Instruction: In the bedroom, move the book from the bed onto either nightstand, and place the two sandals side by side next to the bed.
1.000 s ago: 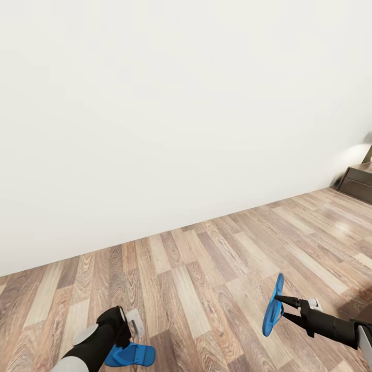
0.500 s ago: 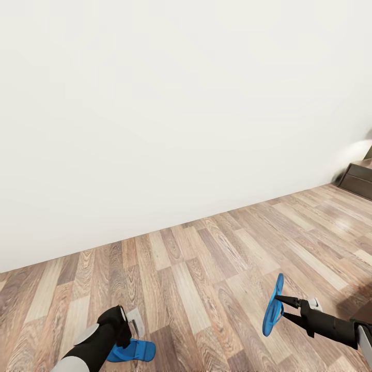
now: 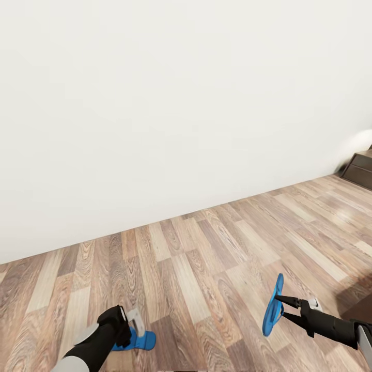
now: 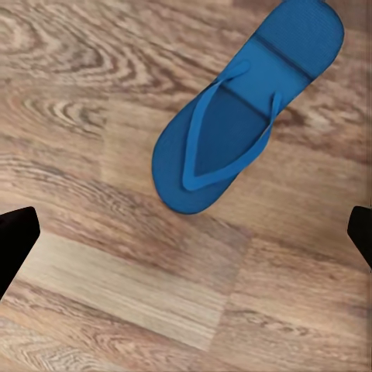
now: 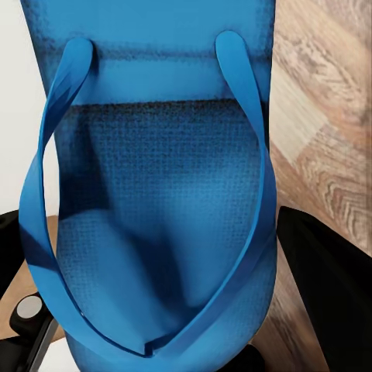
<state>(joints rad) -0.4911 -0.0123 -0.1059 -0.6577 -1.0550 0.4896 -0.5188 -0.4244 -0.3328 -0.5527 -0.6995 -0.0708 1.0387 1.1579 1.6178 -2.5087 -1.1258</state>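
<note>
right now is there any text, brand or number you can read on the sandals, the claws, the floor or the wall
None: no readable text in any view.
Sandal held in the right claw: plain blue sole and straps, no brand mark.
Sandal on the floor below the left claw: plain blue, no print.
Wood-plank floor and white wall: no labels or signs.

No readable text, labels, brands or numbers anywhere — blue sandal [image 4: 246, 107] straps and sole plain, wall [image 3: 170, 103] blank, plank floor [image 3: 217, 258] showing wood grain only — nightstand [image 3: 361, 168] front unmarked.
</note>
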